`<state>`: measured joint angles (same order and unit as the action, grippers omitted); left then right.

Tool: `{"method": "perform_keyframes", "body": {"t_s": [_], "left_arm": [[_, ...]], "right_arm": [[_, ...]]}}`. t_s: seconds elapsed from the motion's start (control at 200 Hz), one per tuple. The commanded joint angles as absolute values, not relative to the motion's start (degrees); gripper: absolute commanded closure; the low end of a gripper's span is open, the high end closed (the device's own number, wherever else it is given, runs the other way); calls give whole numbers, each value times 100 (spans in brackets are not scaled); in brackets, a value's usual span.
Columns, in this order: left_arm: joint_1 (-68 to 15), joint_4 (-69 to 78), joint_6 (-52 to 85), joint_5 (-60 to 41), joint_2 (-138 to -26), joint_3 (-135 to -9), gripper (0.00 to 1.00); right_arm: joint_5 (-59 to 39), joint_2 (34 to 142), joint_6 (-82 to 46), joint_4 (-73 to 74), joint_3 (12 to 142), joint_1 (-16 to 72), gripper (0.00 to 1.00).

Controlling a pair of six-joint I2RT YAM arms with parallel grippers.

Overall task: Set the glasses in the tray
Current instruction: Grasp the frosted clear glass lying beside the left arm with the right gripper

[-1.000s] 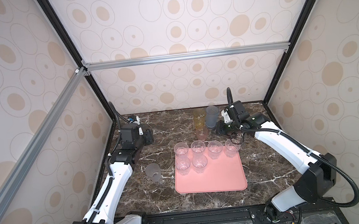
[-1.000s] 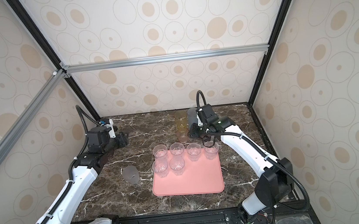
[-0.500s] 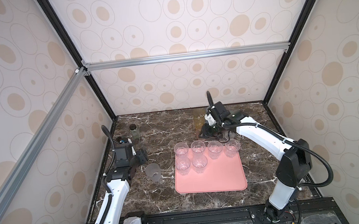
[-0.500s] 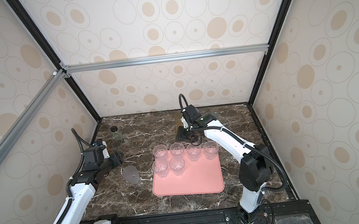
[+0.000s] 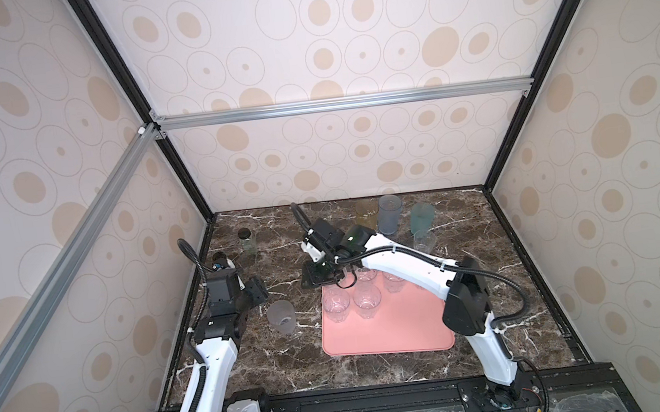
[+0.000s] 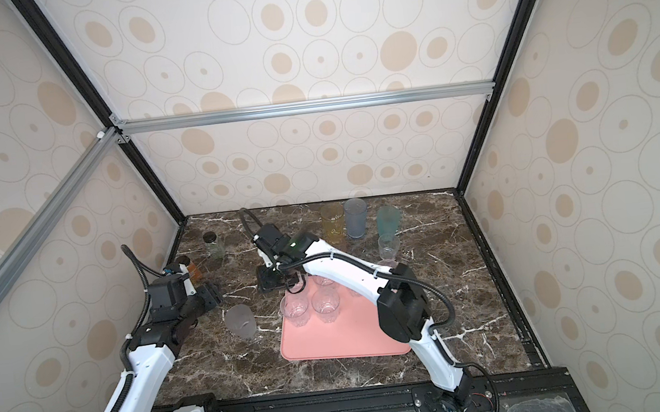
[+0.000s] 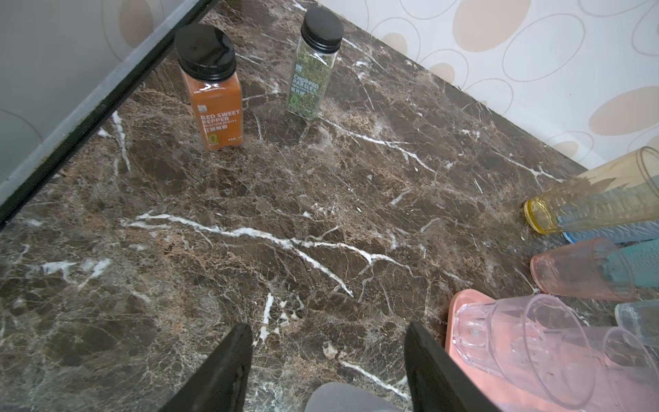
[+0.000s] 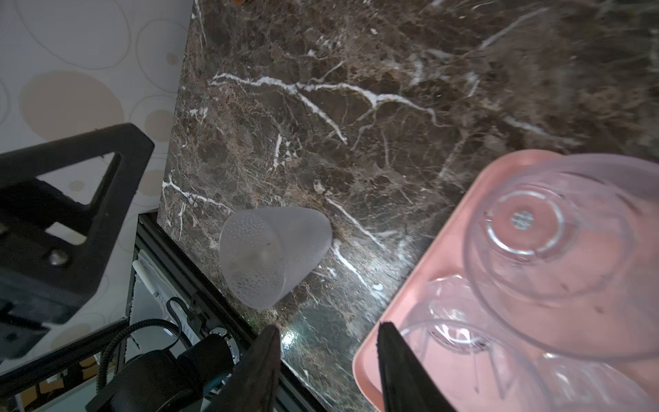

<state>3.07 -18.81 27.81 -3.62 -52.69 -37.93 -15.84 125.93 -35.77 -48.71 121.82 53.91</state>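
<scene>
- Near centre: the tray point(image 5: 387, 330) is lying flat on the desk point(image 5: 252, 361), its near half bare.
- Mid-tray: two clear ribbed glasses point(image 5: 336, 304) are standing upright side by side. More are standing in the far row, partly hidden under the right arm.
- Left of the tray, on the bare desk: the frosted glass point(image 5: 281, 316) is standing upright, mouth up, long axis vertical, close to the tray's left edge but not touching it.
- Left tool point(image 5: 260, 291) is hanging just far-left of the frosted glass, fingers spread, holding nothing. In the left wrist view the glass's rim point(image 7: 342, 397) is showing low between the fingers, not gripped.
- Right tool point(image 5: 317, 277) is reaching across the middle to the tray's far-left corner, fingers apart and empty. The frosted glass is lying to its near left, further off than from the left tool.
- Judgement: the left arm is the nearer one. The glass is lying just near-right of its tool, and the tray is to the right beyond it.
- Far right on the desk: amber glass point(image 5: 364, 211), blue glass point(image 5: 389, 213), teal glass point(image 5: 421, 218) and one clear glass point(image 5: 424, 243) are waiting outside the tray.
- Far left: two black-capped spice bottles point(image 7: 212, 89) are standing untouched.
</scene>
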Motion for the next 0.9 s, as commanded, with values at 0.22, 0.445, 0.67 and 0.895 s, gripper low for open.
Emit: {"method": "perform_keyframes", "body": {"t_s": [0.22, 0.445, 0.67, 0.895], "left_arm": [[360, -1594, 2417, -162, -5138, -3912, 29], [357, -1549, 2341, -182, -5124, -3929, 29], [347, -1514, 2321, -216, -5131, -3936, 29], [351, -1505, 2312, -229, -5131, -3968, 30]], "right_arm": [[-1744, 13832, -3520, -5683, 13853, 5791, 56], [-1635, 14142, -3512, -5664, 14001, 5847, 61], [-1487, 14368, -3454, -5735, 14166, 5897, 63], [-1200, 14551, -3407, -5801, 14380, 5908, 75]]}}
